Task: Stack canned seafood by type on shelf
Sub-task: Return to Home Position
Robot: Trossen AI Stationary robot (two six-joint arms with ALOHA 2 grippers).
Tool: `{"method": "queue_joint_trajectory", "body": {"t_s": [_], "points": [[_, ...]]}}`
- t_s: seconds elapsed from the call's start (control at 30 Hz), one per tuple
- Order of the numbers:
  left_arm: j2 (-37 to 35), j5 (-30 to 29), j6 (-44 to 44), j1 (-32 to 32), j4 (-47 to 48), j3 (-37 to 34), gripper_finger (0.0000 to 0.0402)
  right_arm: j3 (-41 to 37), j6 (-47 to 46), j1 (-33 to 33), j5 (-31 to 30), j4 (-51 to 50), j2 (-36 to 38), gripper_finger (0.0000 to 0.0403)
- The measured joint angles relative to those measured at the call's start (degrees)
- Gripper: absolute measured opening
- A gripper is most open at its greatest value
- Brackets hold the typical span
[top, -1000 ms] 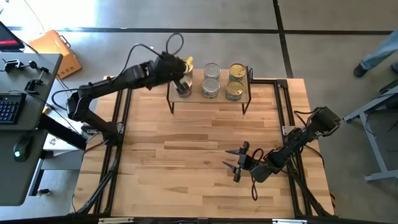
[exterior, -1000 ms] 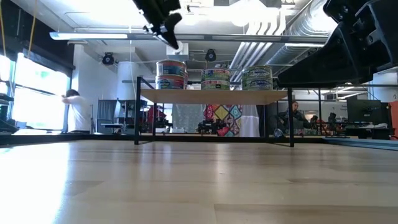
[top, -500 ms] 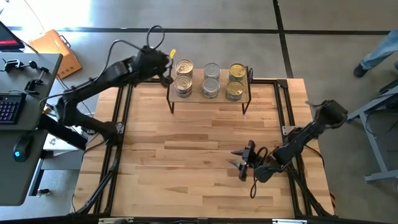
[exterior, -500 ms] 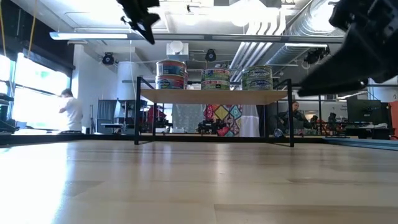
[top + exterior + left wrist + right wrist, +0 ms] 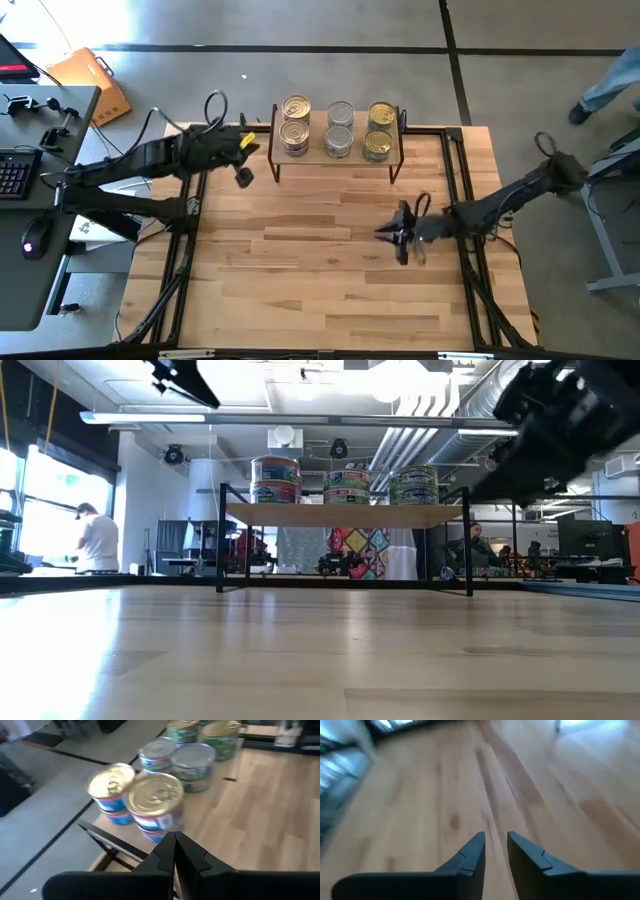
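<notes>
The shelf [image 5: 335, 152] stands at the table's far edge on thin black legs. On its top sit several tins of canned seafood in low stacks: gold lids [image 5: 294, 108] at the left, silver lids [image 5: 340, 114] in the middle, gold lids [image 5: 380, 114] at the right. The low view shows the stacks [image 5: 346, 485] on the shelf top [image 5: 345, 515]. My left gripper [image 5: 243, 176] is shut and empty, just left of the shelf, with the left stack [image 5: 155, 802] before it. My right gripper [image 5: 400, 240] hovers over bare table, right of centre, its fingers [image 5: 495, 838] narrowly open with nothing between them.
Black frame rails [image 5: 190, 215] run along the table's left and right sides. A desk with a keyboard [image 5: 15, 175] stands off the left edge. A person's leg [image 5: 605, 90] shows at the far right. Bare wood [image 5: 310, 250] lies in front of the shelf.
My left gripper has drawn back from over the shelf's left stack toward the table's left edge, staying shut. My right gripper has moved toward the far edge and risen a little, turning about, and its fingers have closed to a narrow gap. The tins have not moved.
</notes>
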State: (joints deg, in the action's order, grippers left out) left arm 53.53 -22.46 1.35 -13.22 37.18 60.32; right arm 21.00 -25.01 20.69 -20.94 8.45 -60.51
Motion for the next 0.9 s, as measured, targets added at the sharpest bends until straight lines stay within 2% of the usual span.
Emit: {"method": "queue_joint_trajectory", "body": {"t_s": [0.13, 0.33, 0.53, 0.73, 0.9], "points": [[-3.63, 0.02, -1.32, 3.06, -0.52, -3.6, 0.0, -3.67, 6.84, -8.21, 11.92, 6.54, 7.71, 0.0063], [-8.77, 0.02, -2.97, 3.64, -2.37, -9.24, 0.0, -9.06, 12.1, -15.7, 23.47, 8.36, 17.92, 0.0059], [-13.61, 1.42, -4.21, 3.64, -4.81, -14.39, 0.0, -14.52, 11.65, -19.43, 28.58, 8.92, 27.9, 0.0058], [-17.71, 3.66, -6.76, 3.64, -6.4, -18.88, 0.0, -19.44, 10.5, -20.03, 30.13, 9.5, 37.03, 0.0058], [-21.24, 10.35, -6.89, 3.64, -12.32, -24.11, 0.0, -20.42, 11.54, -19.61, 33.01, 6.28, 41.88, 0.0058]]}}
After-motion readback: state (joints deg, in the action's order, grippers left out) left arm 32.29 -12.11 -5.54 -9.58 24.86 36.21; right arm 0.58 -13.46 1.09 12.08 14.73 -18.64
